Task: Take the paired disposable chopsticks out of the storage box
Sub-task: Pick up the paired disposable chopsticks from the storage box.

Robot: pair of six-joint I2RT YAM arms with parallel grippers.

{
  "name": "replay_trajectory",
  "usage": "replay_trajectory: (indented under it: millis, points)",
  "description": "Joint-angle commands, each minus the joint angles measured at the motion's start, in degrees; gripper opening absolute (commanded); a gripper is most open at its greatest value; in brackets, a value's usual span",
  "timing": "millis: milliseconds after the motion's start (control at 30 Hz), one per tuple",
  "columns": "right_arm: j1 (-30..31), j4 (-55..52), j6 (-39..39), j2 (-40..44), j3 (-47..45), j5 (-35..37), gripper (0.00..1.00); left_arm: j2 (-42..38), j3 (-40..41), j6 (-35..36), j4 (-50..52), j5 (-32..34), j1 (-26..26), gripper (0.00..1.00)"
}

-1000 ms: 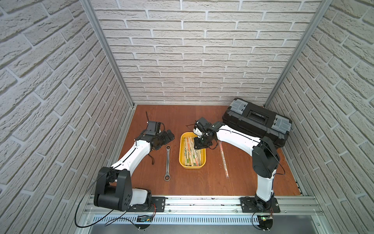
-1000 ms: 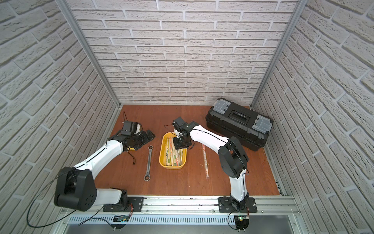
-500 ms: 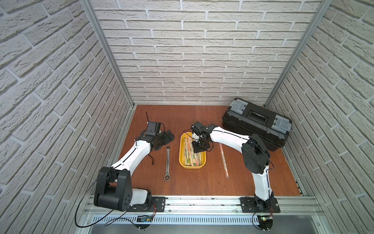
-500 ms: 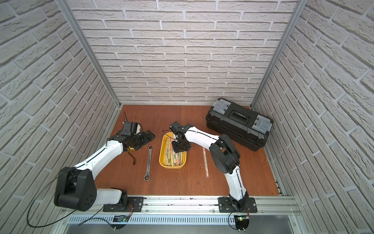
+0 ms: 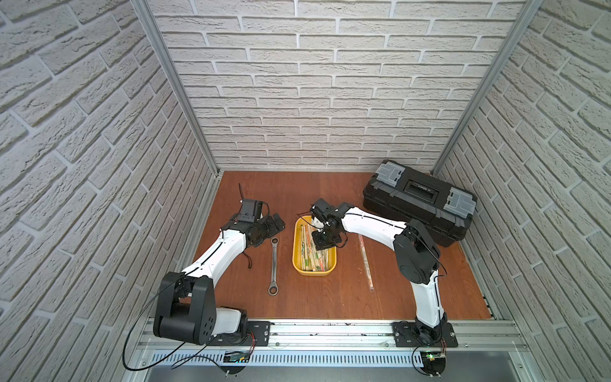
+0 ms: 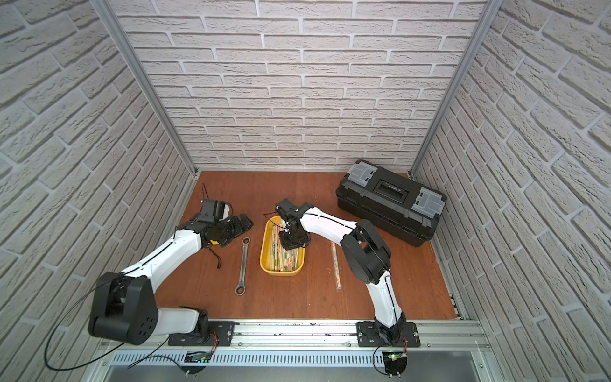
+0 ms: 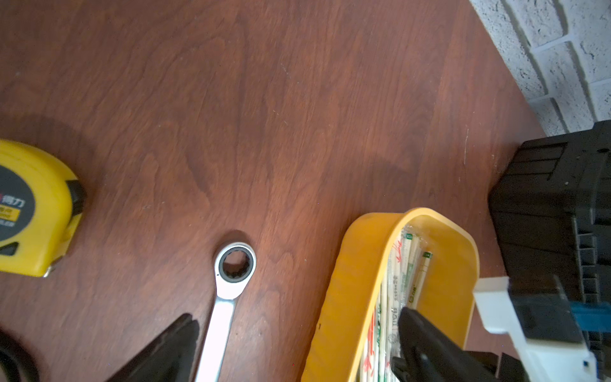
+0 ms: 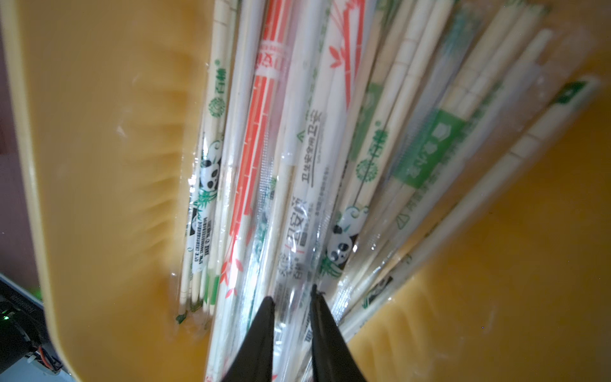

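The right gripper (image 8: 291,293) has dropped into the storage box (image 8: 99,165), fingers narrowing; between them lies one sleeve of the paired disposable chopsticks (image 8: 307,158), gripped or not I cannot tell, so a lift seems next; the left gripper (image 5: 277,222) gapes wide, idle; beneath, brown wood table (image 5: 330,297); beyond, white brick walls (image 5: 314,99).

A long silver metal ratchet wrench (image 5: 273,264) lies flat on the reddish-brown wooden tabletop (image 5: 314,297), running front to back, with a ring at each of its 2 ends. A big black plastic toolbox (image 5: 420,201) with 2 grey latches sits closed and slanted in the back right corner. The left wrist view shows a yellow tape measure (image 7: 33,211) with a black face, lying apart from the wrench's ring. White brick-pattern walls (image 5: 314,99) enclose 3 sides.
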State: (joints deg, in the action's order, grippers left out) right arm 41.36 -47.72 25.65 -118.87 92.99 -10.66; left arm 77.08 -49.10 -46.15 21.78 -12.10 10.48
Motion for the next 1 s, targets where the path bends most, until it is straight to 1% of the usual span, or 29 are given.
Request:
replay_trajectory:
  millis: [0,200,333,500,600,867,967]
  points:
    - [0.5,0.4,-0.2,-0.5,0.5,-0.5,0.27,-1.2,0.9,0.4,-1.9,-0.4,-0.4,0.98]
    - [0.6,0.9,-0.1,-0.8,0.2,-1.2,0.21,-1.1,1.0,0.3,-2.0,-0.4,-0.4,0.98]
    - [0.6,1.0,-0.1,-1.1,0.1,-1.7,0.19,-1.1,1.1,0.2,-2.2,-0.4,-0.4,0.98]
    - [0.6,1.4,0.1,-1.5,-0.5,-2.1,0.23,-1.0,1.2,0.2,-2.3,-0.5,-0.3,0.98]
    - [0.6,1.5,0.1,-1.6,-0.9,-2.1,0.22,-1.0,1.2,0.2,-2.3,-0.4,-0.4,0.98]
    - [0.6,1.2,0.0,0.1,-0.8,-2.2,0.06,-1.1,1.3,0.1,-2.3,-0.5,-0.2,0.98]
    - [0.6,0.4,0.0,1.9,-0.7,-1.7,0.05,-1.3,1.0,0.1,-2.3,-0.5,-0.2,0.98]
